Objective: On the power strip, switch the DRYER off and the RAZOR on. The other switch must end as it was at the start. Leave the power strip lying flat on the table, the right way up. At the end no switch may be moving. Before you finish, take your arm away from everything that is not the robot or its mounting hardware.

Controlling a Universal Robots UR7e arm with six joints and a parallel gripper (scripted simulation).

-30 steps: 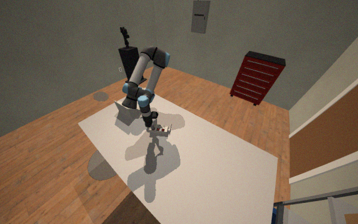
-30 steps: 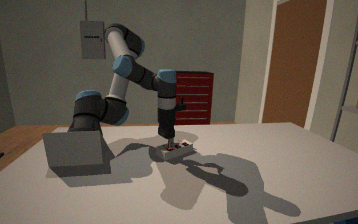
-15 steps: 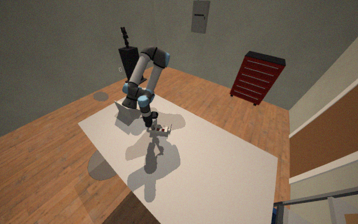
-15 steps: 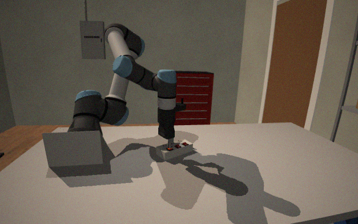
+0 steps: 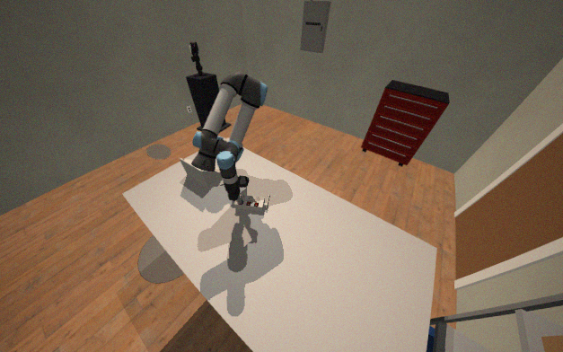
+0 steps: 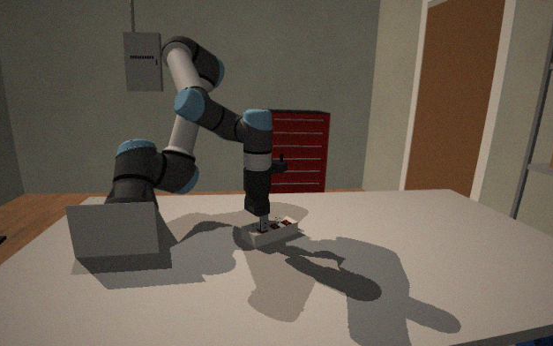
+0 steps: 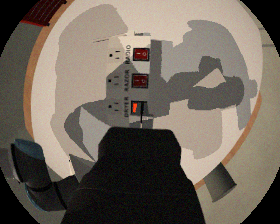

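A white power strip (image 6: 270, 230) lies flat on the table, right way up, with three red rocker switches in a row. It also shows in the top view (image 5: 252, 204) and in the wrist view (image 7: 134, 83). In the wrist view the nearest switch (image 7: 136, 107) glows bright orange-red; the middle switch (image 7: 140, 80) and the far switch (image 7: 141, 54) look darker red. The labels read DRYER, RAZOR and RADIO, from the nearest switch to the far one. My gripper (image 6: 262, 227) is shut and points straight down, its tip at the nearest switch. Its fingertips (image 7: 144, 121) touch or nearly touch that switch.
A grey box (image 6: 113, 229) stands by the arm's base at the table's back left. A red tool cabinet (image 6: 300, 150) stands behind the table. A black stand (image 5: 202, 96) is on the floor beyond the arm.
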